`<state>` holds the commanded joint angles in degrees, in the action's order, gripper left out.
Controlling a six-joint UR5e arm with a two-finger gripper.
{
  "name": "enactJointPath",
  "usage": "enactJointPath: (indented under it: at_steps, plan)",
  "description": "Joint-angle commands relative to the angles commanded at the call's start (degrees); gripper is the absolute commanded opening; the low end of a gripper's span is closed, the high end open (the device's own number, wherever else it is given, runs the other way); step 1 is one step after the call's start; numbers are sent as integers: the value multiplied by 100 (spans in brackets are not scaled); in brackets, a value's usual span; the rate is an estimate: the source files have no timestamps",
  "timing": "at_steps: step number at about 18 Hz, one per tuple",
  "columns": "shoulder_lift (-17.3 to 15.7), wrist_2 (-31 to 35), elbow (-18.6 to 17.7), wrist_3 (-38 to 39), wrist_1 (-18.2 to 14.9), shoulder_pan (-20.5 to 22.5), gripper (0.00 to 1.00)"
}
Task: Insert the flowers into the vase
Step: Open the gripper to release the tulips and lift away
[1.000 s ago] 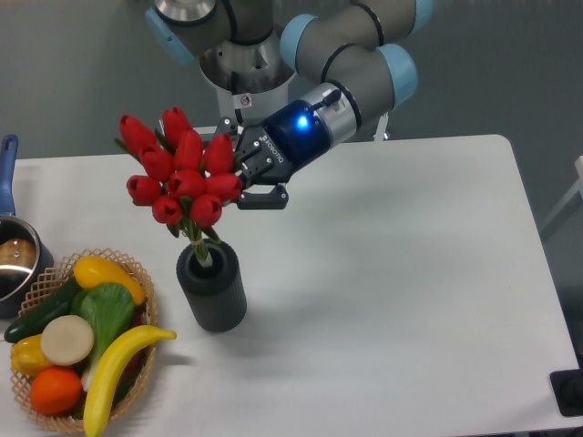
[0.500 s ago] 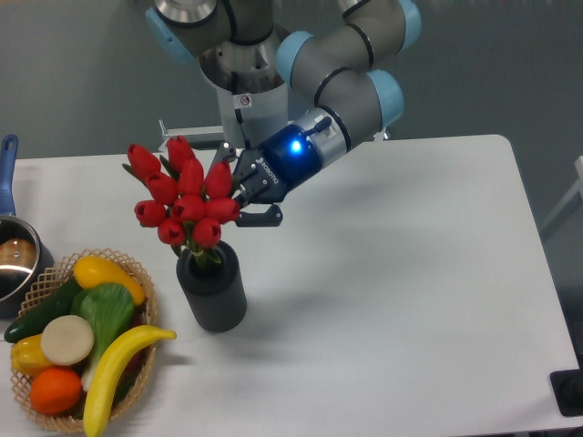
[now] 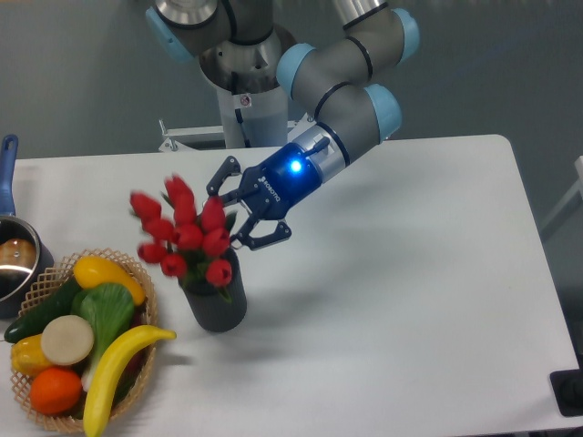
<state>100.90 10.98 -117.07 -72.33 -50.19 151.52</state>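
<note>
Fingers (image 3: 273, 232) of the gripper (image 3: 239, 208) are spread apart, released, just beside the flowers (image 3: 187, 238) on their right, holding nothing. Red tulip buds, slightly blurred, stand in the mouth of the vase (image 3: 215, 305), leaning toward the table's left edge. That dark grey vase stands upright on the white table (image 3: 401, 300), left of centre, near the front-left corner, next to a woven basket (image 3: 137, 360) of fruit. A pot (image 3: 14, 259) sits at the left edge.

1 vase (image 3: 217, 305), 1 basket (image 3: 137, 273), 1 pot (image 3: 14, 264).
</note>
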Motion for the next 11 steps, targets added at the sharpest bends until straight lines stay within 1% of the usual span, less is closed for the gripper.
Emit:
enactJointPath:
  at_steps: [3, 6, 7, 9, 10, 11]
  plan:
    - [-18, 115, 35, 0, 0, 44, 100]
    - [-123, 509, 210, 0, 0, 193, 100]
    - [-184, 728, 281, -9, 0, 246, 100]
    - [-403, 1368, 378, -9, 0, 342, 100]
    - [-535, 1755, 387, -9, 0, 395, 100]
    - [-728, 2324, 430, -9, 0, 439, 100]
